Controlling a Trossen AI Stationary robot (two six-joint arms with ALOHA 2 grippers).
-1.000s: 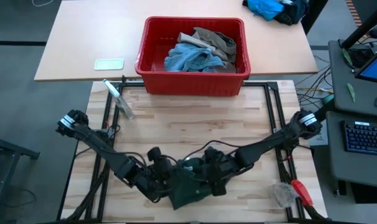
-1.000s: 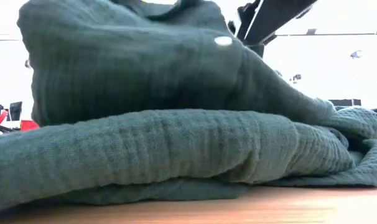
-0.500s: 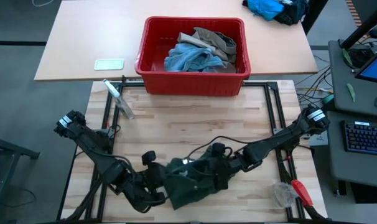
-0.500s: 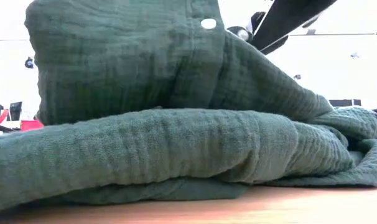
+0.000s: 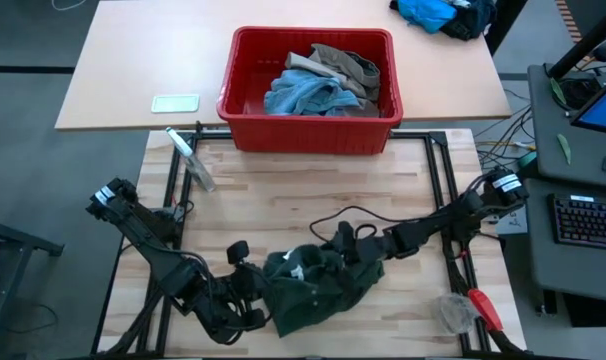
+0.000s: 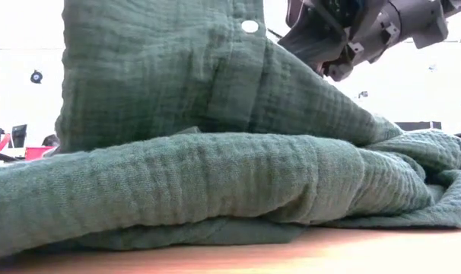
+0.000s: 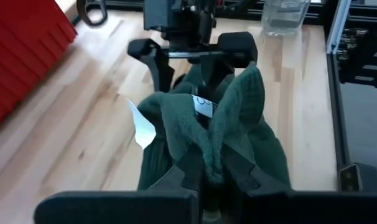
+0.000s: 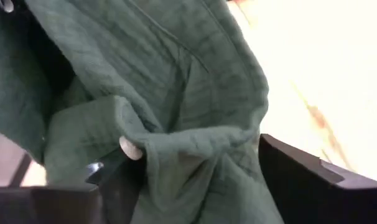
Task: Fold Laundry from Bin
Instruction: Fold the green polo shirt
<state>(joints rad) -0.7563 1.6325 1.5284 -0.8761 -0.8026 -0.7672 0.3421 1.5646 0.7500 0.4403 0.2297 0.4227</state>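
Left gripper (image 7: pixel 207 177) clamped shut, raised; right gripper (image 8: pixel 195 168) apparently spread wide, facing it.

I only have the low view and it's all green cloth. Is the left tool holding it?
Observer: Yes, the left tool is shut on a fold of the green garment.
Operator: What's in the bin?
Observer: The red bin holds a light blue piece and a khaki piece.
Operator: And the right tool?
Observer: The right tool is open, with green cloth lying between its fingers.

Dark green shirt (image 5: pixel 318 290), bright red bin (image 5: pixel 245 108), pale wood table (image 5: pixel 283 200).
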